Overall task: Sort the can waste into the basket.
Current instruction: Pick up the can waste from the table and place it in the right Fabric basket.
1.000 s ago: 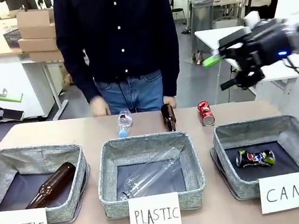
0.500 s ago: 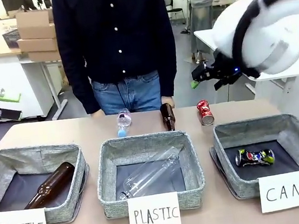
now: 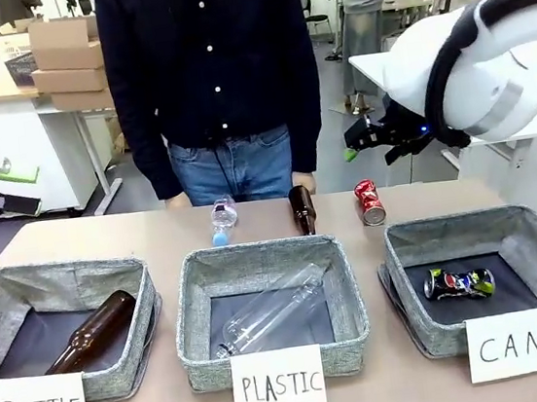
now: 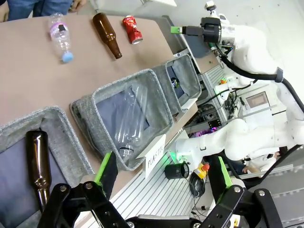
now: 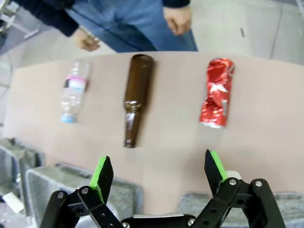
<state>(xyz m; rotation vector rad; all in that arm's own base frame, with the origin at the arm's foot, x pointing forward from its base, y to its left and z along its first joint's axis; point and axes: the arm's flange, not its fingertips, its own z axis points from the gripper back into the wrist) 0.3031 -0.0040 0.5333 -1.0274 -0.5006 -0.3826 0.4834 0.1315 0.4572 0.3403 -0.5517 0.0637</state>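
One can is already sorted: the dark blue can [image 3: 458, 283] lies in the CAN basket [image 3: 432, 336] at the near right. The red can [image 3: 370, 202] lies on the far side of the table [image 3: 107, 242], just right of a brown bottle [image 3: 301, 210]. The step in hand looks like the approach: the right gripper [image 5: 158, 164] hangs above the red can, jaws spread wide and empty (the left gripper [image 4: 164, 164], likewise spread and empty, idles at the left). Next it likely must descend and straddle the dented body. Since a second ago the right gripper has swung leftward toward the can; both cans lie unmoved.
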